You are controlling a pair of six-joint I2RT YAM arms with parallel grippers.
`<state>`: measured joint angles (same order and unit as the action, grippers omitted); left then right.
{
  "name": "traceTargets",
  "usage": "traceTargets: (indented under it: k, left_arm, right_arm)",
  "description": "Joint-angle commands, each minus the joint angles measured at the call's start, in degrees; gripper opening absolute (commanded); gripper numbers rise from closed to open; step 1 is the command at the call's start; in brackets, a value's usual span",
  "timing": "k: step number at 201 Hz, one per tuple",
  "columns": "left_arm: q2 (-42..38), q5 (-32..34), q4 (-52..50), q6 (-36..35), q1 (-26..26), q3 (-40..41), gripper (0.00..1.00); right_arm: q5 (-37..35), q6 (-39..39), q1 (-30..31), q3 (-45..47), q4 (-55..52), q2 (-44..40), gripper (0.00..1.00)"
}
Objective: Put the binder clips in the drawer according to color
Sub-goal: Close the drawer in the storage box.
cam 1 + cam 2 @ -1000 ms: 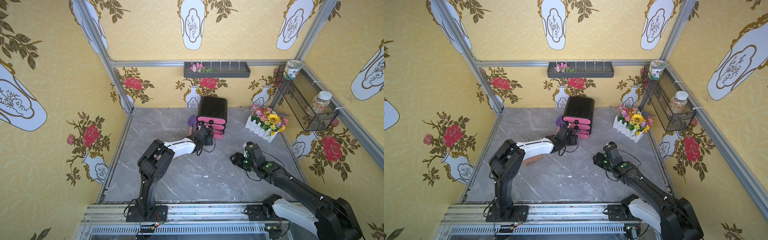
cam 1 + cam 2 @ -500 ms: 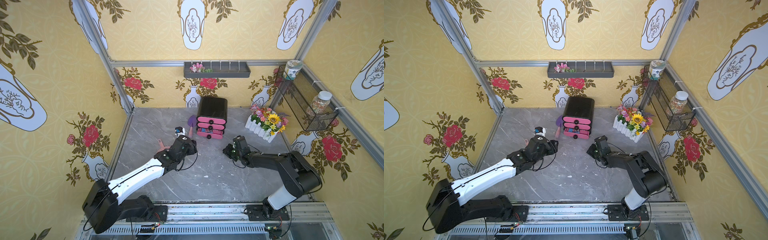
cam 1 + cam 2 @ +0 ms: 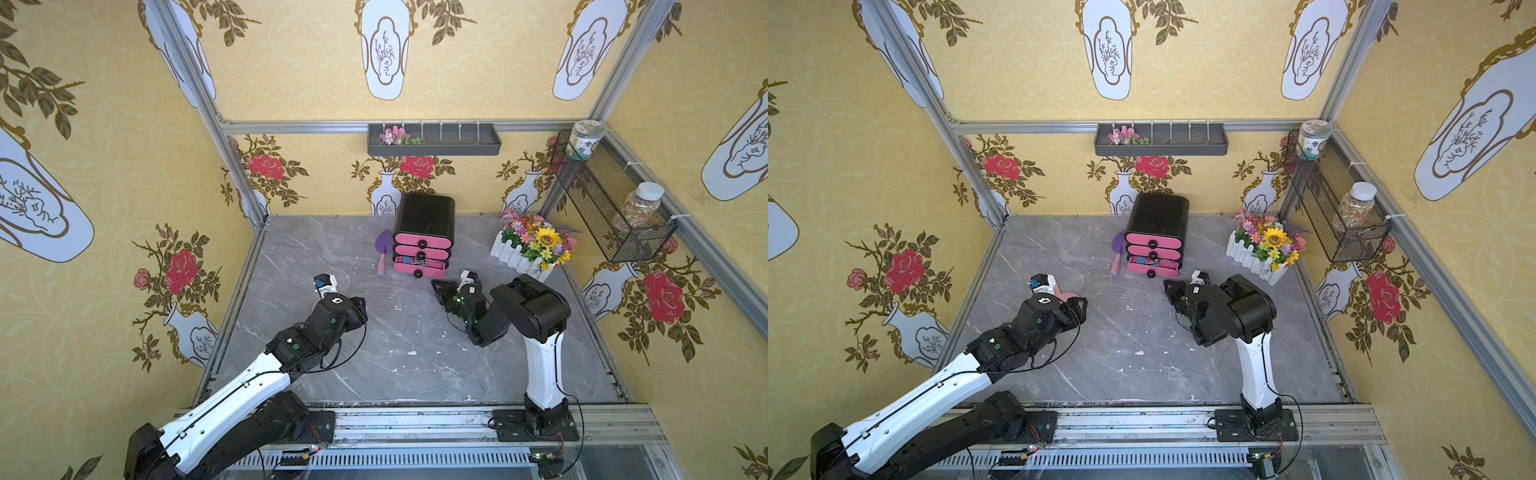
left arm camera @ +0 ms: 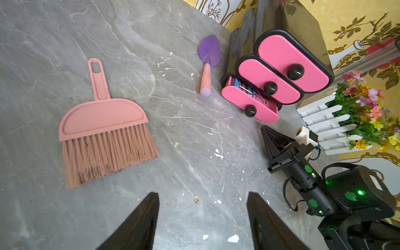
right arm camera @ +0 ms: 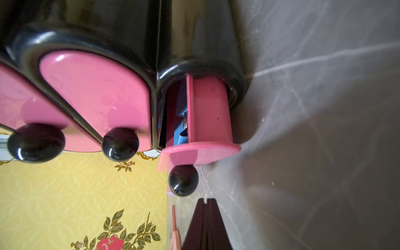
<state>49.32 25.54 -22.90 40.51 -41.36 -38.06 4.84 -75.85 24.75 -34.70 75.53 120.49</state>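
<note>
— How much room do both top views give you?

— Plenty. The grey table (image 3: pixel 332 249) lies bare between my arms, with walls along its far edge and both sides. The drawer unit (image 3: pixel 424 226) stands near the far wall, ahead of my right gripper (image 3: pixel 436 285). Its bottom drawer (image 3: pixel 419 270) is pulled partway out, and the two above it are closed. A flower box (image 3: pixel 525 253) sits ahead of that gripper on its outer side, apart from it.

— And from the left wrist?

— My left gripper (image 4: pixel 202 194) hangs over bare stone, jaws spread well apart with nothing between them. Ahead, on the side away from my other arm, a pink brush (image 4: pixel 104 127) lies flat. Farther ahead, a purple trowel (image 4: pixel 208 62) lies just beside the drawer unit. The binder clips (image 4: pixel 252 91), blue with silver handles, lie inside the bottom drawer.

— The right wrist?

— My right jaws are pressed tight together, gripping nothing. Their tip sits just short of the bottom drawer's black knob (image 5: pixel 183 180), with a thin gap between. Blue clips show in the drawer beyond. Whether other colours lie there, I cannot tell.
</note>
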Motion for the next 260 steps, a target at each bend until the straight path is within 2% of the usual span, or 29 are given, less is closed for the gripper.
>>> traceTargets:
  k: [1,51,91,147,167,215,260]
  left_arm:
    - [0.0,-0.88,0.08,0.18,0.65,0.84,0.7]
    - [0.26,-1.54,0.27,0.18,0.85,1.29,0.7]
    - [-0.67,-1.43,-0.54,0.67,0.93,1.82,0.7]
    - [-1.24,-1.94,-0.88,0.7,0.94,2.46,0.7]
    - [-1.32,-1.92,-1.09,0.71,0.98,2.39,0.7]
    - [-1.73,-2.39,-0.97,2.95,0.95,3.28,0.7]
    - [-1.86,-1.81,0.46,2.66,0.98,2.93,0.7]
  right_arm:
    - [-2.43,0.72,0.16,-1.57,-5.18,0.02,0.0]
    - [-2.38,1.78,-0.75,-8.51,-11.26,0.49,0.0]
    - [-2.61,0.77,-1.07,-12.47,-11.56,2.41,0.0]
    - [-6.14,-6.84,-0.5,-13.34,-0.65,9.61,0.0]
    - [-6.59,-7.28,-0.13,-14.16,-0.1,10.56,0.0]
    - [-5.91,-5.85,0.26,-14.55,-2.33,8.72,0.0]
    - [-4.73,-1.4,3.62,-5.69,-5.64,0.05,0.0]
